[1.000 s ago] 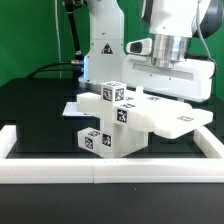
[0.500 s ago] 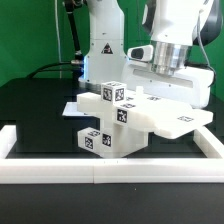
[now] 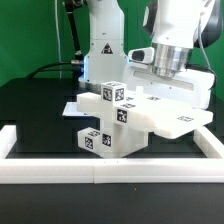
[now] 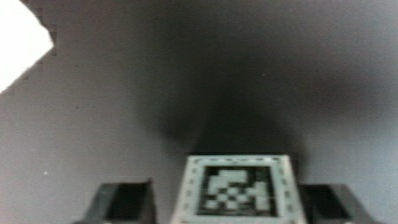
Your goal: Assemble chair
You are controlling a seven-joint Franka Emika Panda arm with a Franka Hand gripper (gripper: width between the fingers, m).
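The partly built chair (image 3: pixel 120 118) stands mid-table: a flat white slab (image 3: pixel 170 118) lies across stacked tagged blocks, with a tagged cube (image 3: pixel 112 93) on top. My gripper (image 3: pixel 166 88) reaches down just behind the slab's far edge on the exterior view's right, its fingertips hidden by the slab. In the wrist view a white tagged chair part (image 4: pixel 240 185) is between the two dark fingers (image 4: pixel 128 200), which still stand apart from its sides, so my gripper (image 4: pixel 240 203) is closing but not yet shut on it.
Long plain white border rails (image 3: pixel 110 172) run along the table's front and sides. The arm's white base (image 3: pixel 100 50) stands behind the chair. A thin flat white sheet (image 3: pixel 70 107) lies on the black tabletop at the exterior view's left of the chair.
The gripper has dropped slightly behind the slab. The chair parts have not moved.
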